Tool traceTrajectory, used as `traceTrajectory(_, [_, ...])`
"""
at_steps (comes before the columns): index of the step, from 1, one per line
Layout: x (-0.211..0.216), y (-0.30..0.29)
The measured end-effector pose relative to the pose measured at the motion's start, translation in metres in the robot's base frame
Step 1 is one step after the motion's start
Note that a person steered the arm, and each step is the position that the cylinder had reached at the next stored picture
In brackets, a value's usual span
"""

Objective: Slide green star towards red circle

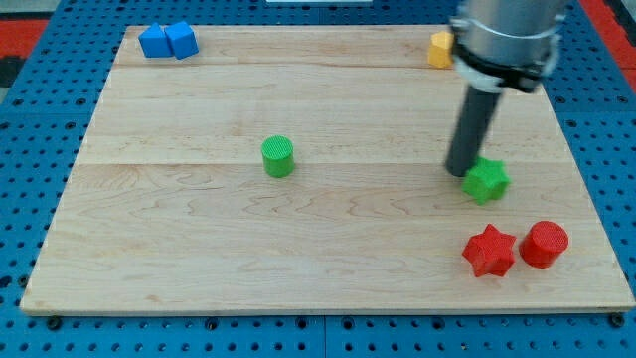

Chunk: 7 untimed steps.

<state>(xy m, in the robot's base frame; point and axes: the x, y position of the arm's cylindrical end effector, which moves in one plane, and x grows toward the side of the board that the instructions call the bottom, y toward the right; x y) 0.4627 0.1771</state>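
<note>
Your green star [486,181] sits right of frame centre, with my tip [460,173] touching its upper-left edge; no gripper here, just the rod. The red circle [546,244] lies lower right, beside the red star [489,251]. Pushing appears underway; next, drive down-right.

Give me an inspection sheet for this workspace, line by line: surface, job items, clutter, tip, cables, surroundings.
Surface: pale wooden board, flat, lying on a blue perforated base.
Job's things: green star at the view's right; red circle below it toward the view's bottom right, apart from it.
Clutter: red star just left of the red circle; green cylinder near the middle; blue blocks at the top left corner; yellow block at the top, partly hidden by the arm.
Grippers: none fitted; my tip sits at the green star's upper left edge, apparently touching.
Cables: nothing seen.
Surroundings: blue perforated base; red strip at the top right corner.
</note>
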Motion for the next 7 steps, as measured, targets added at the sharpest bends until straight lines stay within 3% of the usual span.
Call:
traceTrajectory(2, [-0.007, 0.007])
traceTrajectory(4, [0.023, 0.024])
traceTrajectory(5, [-0.006, 0.028])
traceTrajectory(6, [-0.009, 0.052])
traceTrajectory(7, [0.012, 0.053])
